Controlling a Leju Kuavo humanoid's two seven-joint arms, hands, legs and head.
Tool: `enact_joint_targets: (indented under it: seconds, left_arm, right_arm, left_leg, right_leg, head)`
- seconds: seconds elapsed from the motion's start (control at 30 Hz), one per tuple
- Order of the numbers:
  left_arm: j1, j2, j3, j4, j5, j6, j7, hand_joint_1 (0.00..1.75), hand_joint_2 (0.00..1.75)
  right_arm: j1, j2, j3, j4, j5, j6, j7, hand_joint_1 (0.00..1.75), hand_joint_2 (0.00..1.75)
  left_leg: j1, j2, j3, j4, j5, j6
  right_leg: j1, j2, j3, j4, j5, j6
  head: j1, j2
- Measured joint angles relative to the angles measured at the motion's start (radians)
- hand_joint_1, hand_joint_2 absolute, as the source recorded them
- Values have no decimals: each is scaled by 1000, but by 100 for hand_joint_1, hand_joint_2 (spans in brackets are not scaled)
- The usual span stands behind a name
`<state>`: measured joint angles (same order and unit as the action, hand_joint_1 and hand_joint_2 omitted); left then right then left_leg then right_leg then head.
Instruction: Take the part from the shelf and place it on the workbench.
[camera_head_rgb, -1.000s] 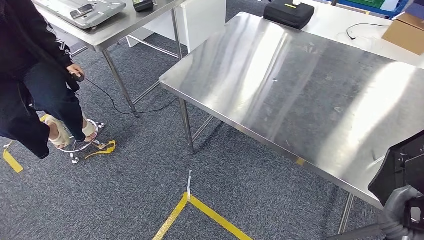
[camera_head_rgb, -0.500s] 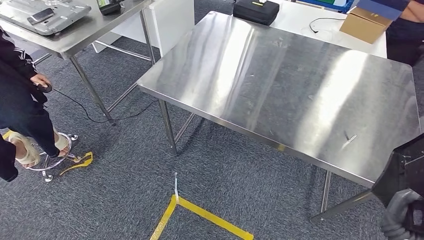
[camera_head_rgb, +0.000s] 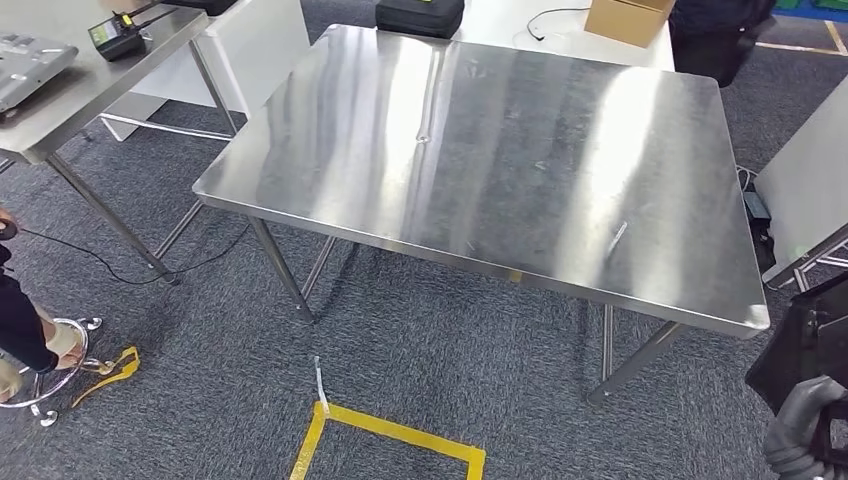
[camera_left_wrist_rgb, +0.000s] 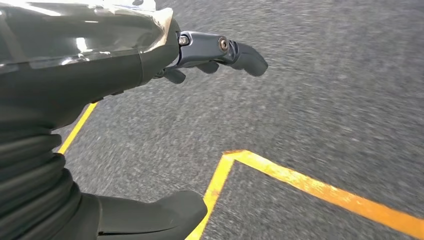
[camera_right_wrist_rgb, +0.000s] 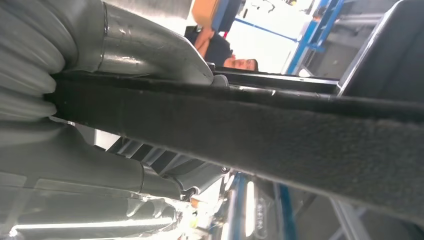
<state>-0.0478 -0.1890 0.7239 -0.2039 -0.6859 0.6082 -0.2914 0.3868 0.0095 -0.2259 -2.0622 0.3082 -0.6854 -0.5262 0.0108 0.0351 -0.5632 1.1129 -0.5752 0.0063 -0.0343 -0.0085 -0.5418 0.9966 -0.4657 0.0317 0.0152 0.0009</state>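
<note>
At near right, right hand (camera_head_rgb: 800, 435) clamps flat black part (camera_head_rgb: 805, 345).
Bench (camera_head_rgb: 480, 150): brushed steel, rect.; left hand (camera_left_wrist_rgb: 100, 75) fingers apart over gray carpet (camera_left_wrist_rgb: 325, 100).

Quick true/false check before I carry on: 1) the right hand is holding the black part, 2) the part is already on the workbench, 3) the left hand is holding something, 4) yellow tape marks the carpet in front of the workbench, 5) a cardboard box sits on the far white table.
1) True: the right hand grips the black part.
2) False: the workbench top is bare; the part is off its near right corner.
3) False: the left hand holds nothing, fingers apart above the carpet.
4) True: yellow tape.
5) True: cardboard box.
</note>
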Motion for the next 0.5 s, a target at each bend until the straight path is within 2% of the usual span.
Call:
enact_joint_targets:
  seconds: [0.03, 0.07, 0.1, 0.13, 0.17, 0.2, 0.27, 0.3, 0.33, 0.4, 0.43, 0.47, 0.5]
  left_arm:
    - [1, 0, 0, 0, 0, -2, 0, 0, 175]
    - [2, 1, 0, 0, 0, -3, 0, 0, 175]
    - [4, 1, 0, 0, 0, -4, 0, 0, 175]
    - [5, 1, 0, 0, 0, -5, -1, 0, 175]
    - [6, 1, 0, 0, -1, -6, -1, 0, 175]
    - [6, 2, 0, 0, -1, -6, -2, 0, 175]
    - [7, 3, 0, 0, -2, -6, -3, 0, 175]
    - [7, 4, 0, 0, -2, -6, -3, 0, 175]
    - [6, 4, -1, 0, -2, -6, -3, 0, 175]
    - [6, 4, -1, -1, -2, -6, -4, 0, 175]
    - [5, 3, -1, -1, -3, -5, -4, 0, 175]
    - [4, 3, -2, -2, -4, -5, -4, 0, 175]
    - [3, 2, -2, -2, -6, -4, -3, 0, 175]
  right_arm:
    - [-1, 0, 0, 0, 0, 0, 0, 171, 175]
    - [-1, 1, 0, 0, 0, 0, 0, 171, 175]
    - [-1, 2, 0, 0, 0, 0, 0, 171, 175]
    - [-1, 2, 0, 0, 0, 0, 0, 171, 175]
    - [-1, 2, 0, 0, -1, 0, 0, 171, 175]
    - [-1, 2, 0, 0, -1, 0, 0, 171, 175]
    - [-2, 3, -1, 0, -1, 0, 0, 171, 175]
    - [-1, 3, -2, -1, -2, 0, 0, 171, 175]
    - [-1, 3, -3, -1, -3, 0, 0, 171, 175]
    - [1, 4, -9, -2, -3, 0, -6, 171, 175]
    - [2, 5, -14, -2, 2, 0, -14, 171, 175]
    - [1, 6, -20, -3, 10, 0, -23, 171, 175]
    - [-1, 9, -27, -3, 20, 0, -32, 171, 175]
  left_leg:
    - [0, -24, -33, 71, -38, -1]
    - [0, -34, -65, 138, -65, -1]
    - [0, -37, -88, 182, -75, -1]
    - [0, -38, -94, 188, -63, 1]
    - [1, -41, -80, 152, -31, 4]
    - [1, -50, -51, 85, 11, 7]
    - [5, -91, 6, -47, 71, 11]
    - [5, -106, 20, -81, 81, 13]
    - [3, -111, 24, -94, 81, 16]
    - [-1, -88, 24, -100, 87, 28]
    - [-1, -78, 24, -105, 91, 36]
    - [1, -67, 24, -110, 95, 43]
    - [1, -56, 23, -113, 98, 49]
  right_leg:
    - [2, 10, -2, 0, 1, -3]
    - [3, 22, -3, 1, 2, -5]
    - [5, 34, -4, 1, 2, -5]
    - [6, 46, -3, 2, 2, -5]
    - [6, 59, -1, 2, 2, -5]
    - [6, 72, 1, 2, 2, -4]
    - [9, 94, 0, 5, 1, -1]
    - [10, 104, -5, 6, 3, 3]
    - [10, 114, -10, 5, 5, 10]
    - [7, 128, -21, 3, 10, 24]
    - [7, 116, -30, 13, 4, 28]
    - [10, 93, -45, 39, -11, 28]
    - [11, 64, -70, 91, -38, 24]
  head:
    - [-1, 0]
    - [-1, 0]
    - [-1, 0]
    - [-1, 0]
    - [-1, 0]
    - [-1, 0]
    - [-1, 0]
    - [-1, 0]
    - [-1, 0]
    - [-1, 0]
    - [0, 0]
    - [2, 0]
    - [5, 0]
